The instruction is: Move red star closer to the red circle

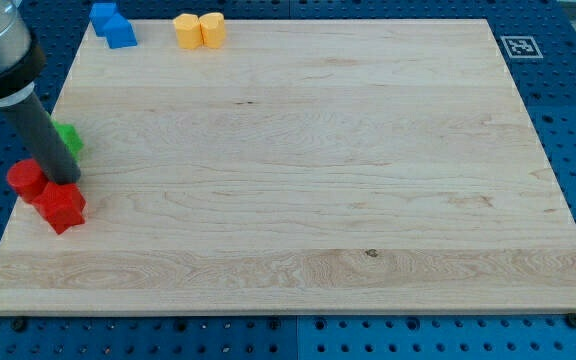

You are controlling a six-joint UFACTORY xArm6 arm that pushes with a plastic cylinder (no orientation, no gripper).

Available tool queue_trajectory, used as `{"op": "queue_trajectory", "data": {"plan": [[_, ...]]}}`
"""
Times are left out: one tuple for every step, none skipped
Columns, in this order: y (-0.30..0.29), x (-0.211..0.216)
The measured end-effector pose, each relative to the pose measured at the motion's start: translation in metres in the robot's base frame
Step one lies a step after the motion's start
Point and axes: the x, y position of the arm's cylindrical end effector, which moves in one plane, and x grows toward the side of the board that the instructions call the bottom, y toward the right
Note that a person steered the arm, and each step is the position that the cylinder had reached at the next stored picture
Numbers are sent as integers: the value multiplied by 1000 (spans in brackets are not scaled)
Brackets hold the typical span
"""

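The red star (61, 207) lay near the board's left edge, low in the view's left, and just up and to its left sat the red circle (25, 179), the two so close that they looked to be touching or nearly so. My tip (65, 181) stood at the star's upper edge, between the star and the circle's right side, seemingly in contact with the star, though the exact contact could not be made out. The arm carried no gripper at all, only the straight dark rod (40, 135), so nothing was grasped or held. Behind the rod, partly hidden by it, a green block (69, 139) peeked out just above the red pair; its shape could not be told. Far off at the view's top left were two blue blocks (113, 25) huddled together, and to their right two yellow blocks (199, 30) side by side, all on the pale wooden board (318, 180).
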Motion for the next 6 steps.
{"op": "queue_trajectory", "data": {"plan": [[-6,2],[-10,4],[10,4],[43,4],[58,12],[60,34]]}}
